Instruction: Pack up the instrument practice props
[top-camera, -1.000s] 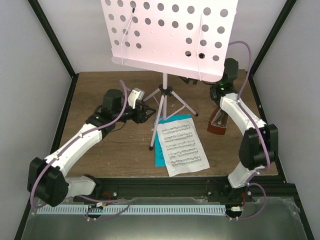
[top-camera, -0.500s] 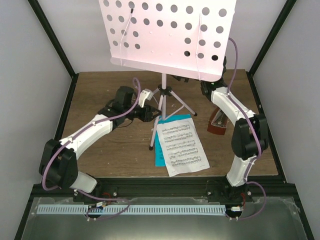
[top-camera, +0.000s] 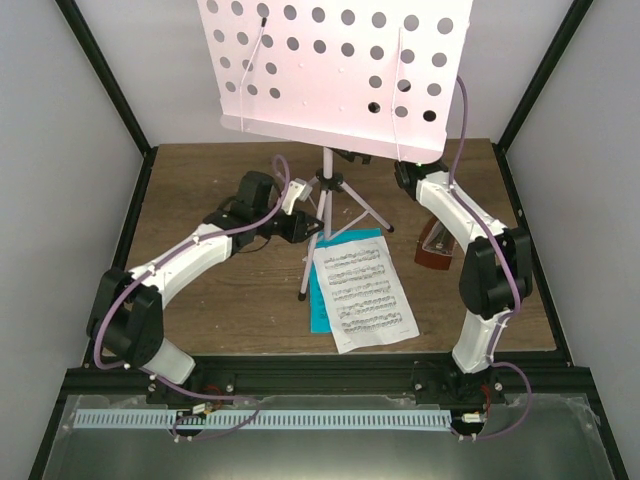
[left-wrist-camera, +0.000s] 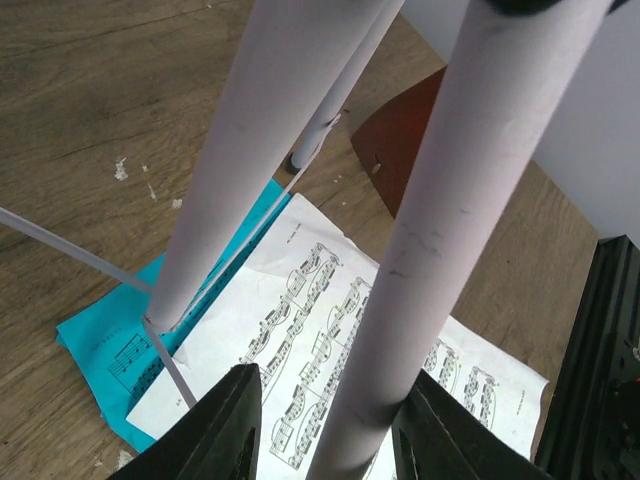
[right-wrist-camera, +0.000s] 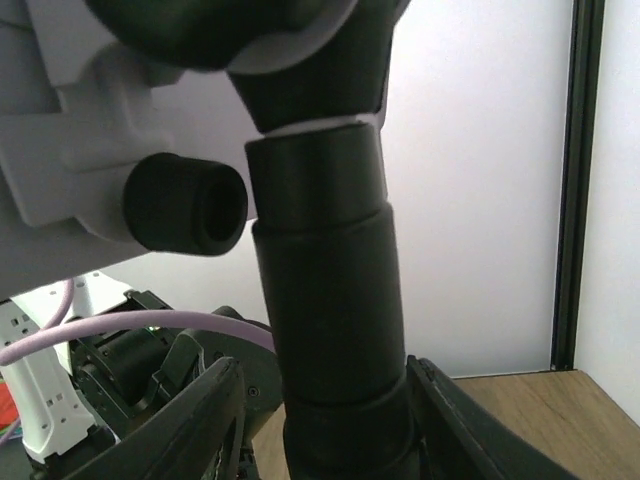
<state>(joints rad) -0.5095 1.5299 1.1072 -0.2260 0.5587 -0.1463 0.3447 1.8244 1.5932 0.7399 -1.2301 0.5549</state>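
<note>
The pale pink music stand (top-camera: 330, 70) rises at the back middle, its hole-dotted desk hiding part of the table. My left gripper (top-camera: 306, 222) is open around one of its pink tripod legs, below the hub. The right finger (left-wrist-camera: 435, 430) touches the tube; a gap shows by the left finger. My right gripper (right-wrist-camera: 325, 400), hidden under the desk from above, is closing on the stand's black collar (right-wrist-camera: 330, 300). The white music sheet (top-camera: 365, 290) lies on a cyan one (top-camera: 318, 305) in front of the stand. The brown metronome (top-camera: 437, 245) lies to the right.
White walls and black frame posts (top-camera: 110, 80) close in the wooden table (top-camera: 200, 310). A black rail (top-camera: 320, 375) and a grey trough (top-camera: 320, 445) run along the near edge. A black clamp knob (right-wrist-camera: 190, 205) juts out beside the collar.
My left arm has reached right to the stand's tube with its jaws narrowing. My right arm has moved in under the desk and is closing on the collar. The desk has shifted slightly left.
</note>
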